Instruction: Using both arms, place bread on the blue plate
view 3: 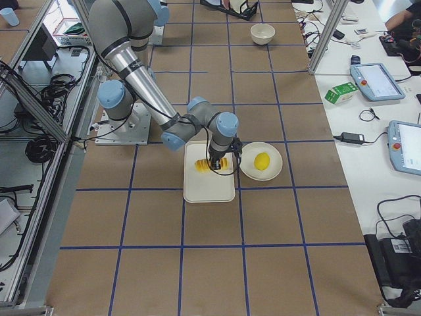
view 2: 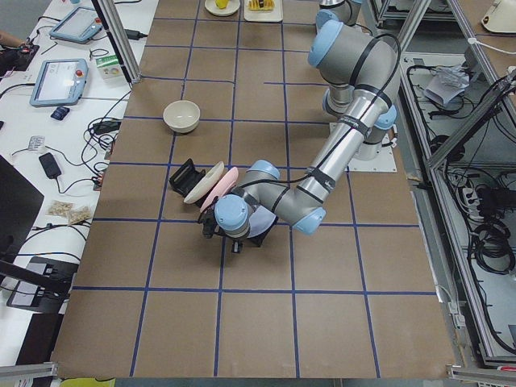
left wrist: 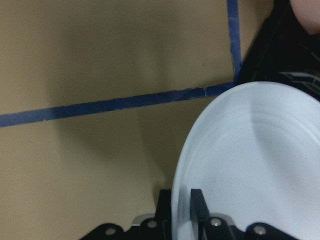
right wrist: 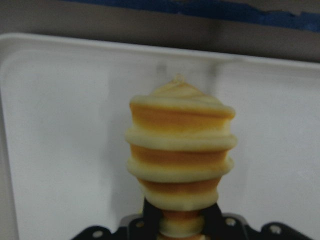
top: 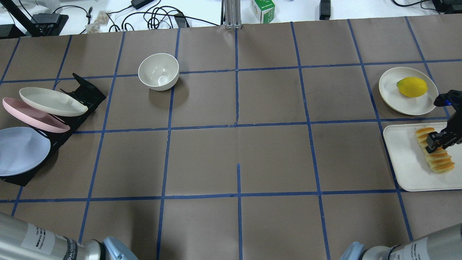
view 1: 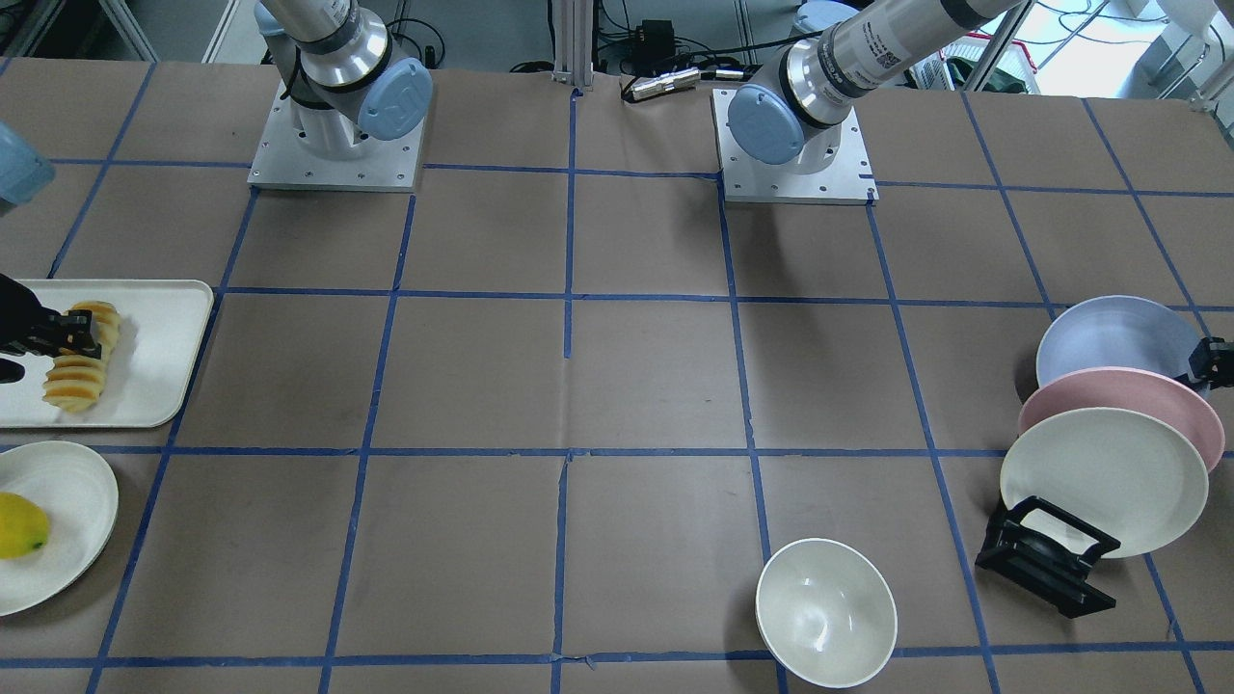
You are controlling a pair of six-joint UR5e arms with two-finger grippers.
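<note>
At the far right of the overhead view, the bread [top: 441,160] lies on a white tray [top: 400,155]. The right gripper [top: 436,141] pinches it across its width, with a finger pressed to each side. Over at the left edge, the blue plate [top: 20,151] leans in a black rack [top: 86,92], just below the pink plate [top: 32,117]. The left gripper [left wrist: 180,202] has its fingers drawn in tight on the blue plate's rim, one on either face.

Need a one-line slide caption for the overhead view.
Right gripper clamps the bread on the white tray, far right; blue plate sits in the black rack, far left.
</note>
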